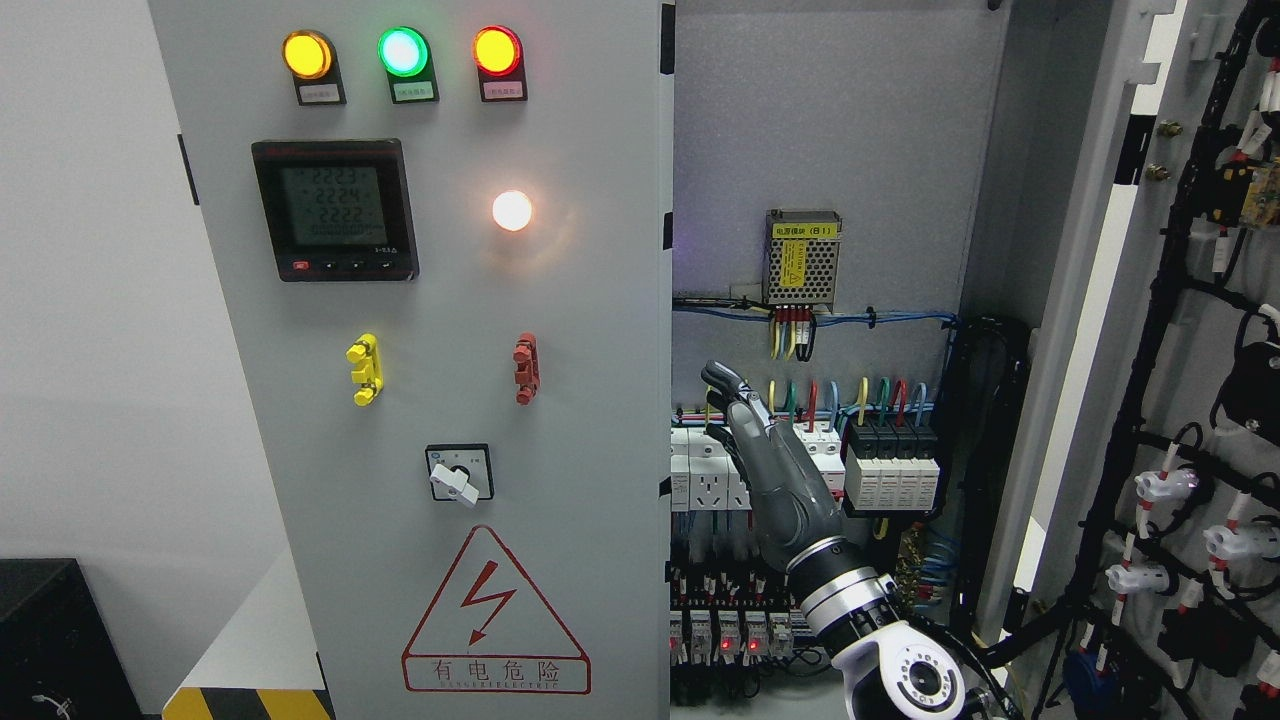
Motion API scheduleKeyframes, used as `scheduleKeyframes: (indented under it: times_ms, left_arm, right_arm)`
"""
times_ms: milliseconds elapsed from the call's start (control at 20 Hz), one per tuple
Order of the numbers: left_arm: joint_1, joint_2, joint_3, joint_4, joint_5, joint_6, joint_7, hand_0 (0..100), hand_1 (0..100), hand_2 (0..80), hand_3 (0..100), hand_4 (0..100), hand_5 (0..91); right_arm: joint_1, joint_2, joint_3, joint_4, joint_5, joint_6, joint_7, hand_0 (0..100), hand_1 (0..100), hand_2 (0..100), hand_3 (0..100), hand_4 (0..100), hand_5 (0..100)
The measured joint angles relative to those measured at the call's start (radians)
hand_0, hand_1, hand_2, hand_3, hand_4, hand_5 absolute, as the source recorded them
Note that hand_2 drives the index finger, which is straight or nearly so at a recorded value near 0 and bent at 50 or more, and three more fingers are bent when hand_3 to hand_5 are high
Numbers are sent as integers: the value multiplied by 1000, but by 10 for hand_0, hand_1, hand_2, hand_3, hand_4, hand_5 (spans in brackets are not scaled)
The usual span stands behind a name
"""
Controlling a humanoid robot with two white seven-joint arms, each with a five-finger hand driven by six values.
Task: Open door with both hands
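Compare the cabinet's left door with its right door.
The left door is shut and shows its outer face with lamps, meter and warning sign; the right door is swung open and shows its inner face with black wiring. Both are grey.

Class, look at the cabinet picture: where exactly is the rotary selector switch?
In the head view, the rotary selector switch sits on the closed left door, just above the red warning triangle.

Bright, sharp; white lamp (512, 210) glare.
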Motion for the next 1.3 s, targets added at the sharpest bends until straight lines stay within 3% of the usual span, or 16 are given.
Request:
scheduleKeyframes:
  times_ms: [100, 351, 1302]
  left_arm:
    - [0, 0, 0, 0, 0, 0, 0, 120, 556, 0, 0, 0, 0]
    - [0, -1, 0, 0, 0, 0, 0, 120, 556, 0, 0, 0, 0]
    - [0, -2, 0, 0, 0, 0, -1, 120, 556, 0, 0, 0, 0]
  right_arm:
    - [-4, -6, 0, 4, -5, 1, 31, 100, 130, 0, 0, 0, 0]
    - [-14, -16, -3, 23, -13, 3, 55, 100, 130, 0, 0, 0, 0]
    - [-62, -34, -1, 70, -132, 8, 96, 100, 130, 0, 0, 0, 0]
